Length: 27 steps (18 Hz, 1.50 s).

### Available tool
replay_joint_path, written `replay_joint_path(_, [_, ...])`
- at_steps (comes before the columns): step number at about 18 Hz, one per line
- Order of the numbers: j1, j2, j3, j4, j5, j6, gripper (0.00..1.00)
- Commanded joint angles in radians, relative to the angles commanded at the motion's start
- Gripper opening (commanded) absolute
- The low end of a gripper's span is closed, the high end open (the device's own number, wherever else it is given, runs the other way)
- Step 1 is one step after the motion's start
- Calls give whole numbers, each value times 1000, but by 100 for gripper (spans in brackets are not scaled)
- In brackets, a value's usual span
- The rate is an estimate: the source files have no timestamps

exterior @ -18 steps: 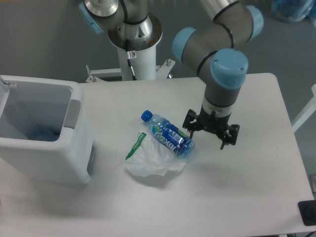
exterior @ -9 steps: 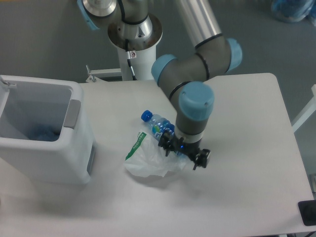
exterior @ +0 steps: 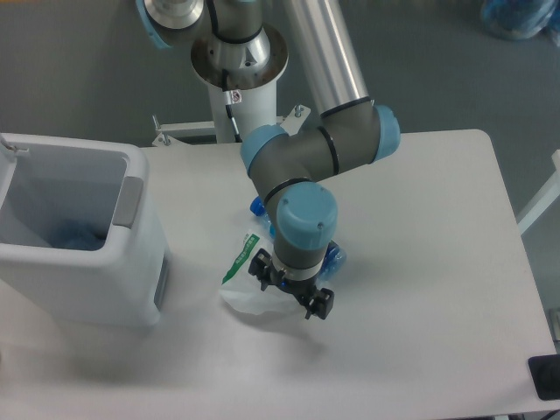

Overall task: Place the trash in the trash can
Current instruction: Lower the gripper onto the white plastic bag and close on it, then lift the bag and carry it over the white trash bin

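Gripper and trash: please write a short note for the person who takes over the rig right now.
Gripper: over the plastic bag, pointing down. It seems open and holds nothing, but its tips are hard to see.
Bottle: on the table, mostly hidden behind the wrist; only the blue cap and the bottom end show. It lies against the bag.
Trash can: at the left edge of the table, open; something bluish lies at its bottom.
Done: nothing moved into the can yet.
Left: grasp the bag, drop it in the can, then the same for the bottle.
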Motion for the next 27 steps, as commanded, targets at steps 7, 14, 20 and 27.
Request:
replay_joint_path(7, [-20,0,-5,0,2,-6,0])
replay_joint_path(14, [-20,-12,55,2,-9,-72,0])
replay_joint_path(20, [-18,-17,80,3,-34,-74,0])
replay_joint_path(27, [72,133,123,-243,-196,-85,0])
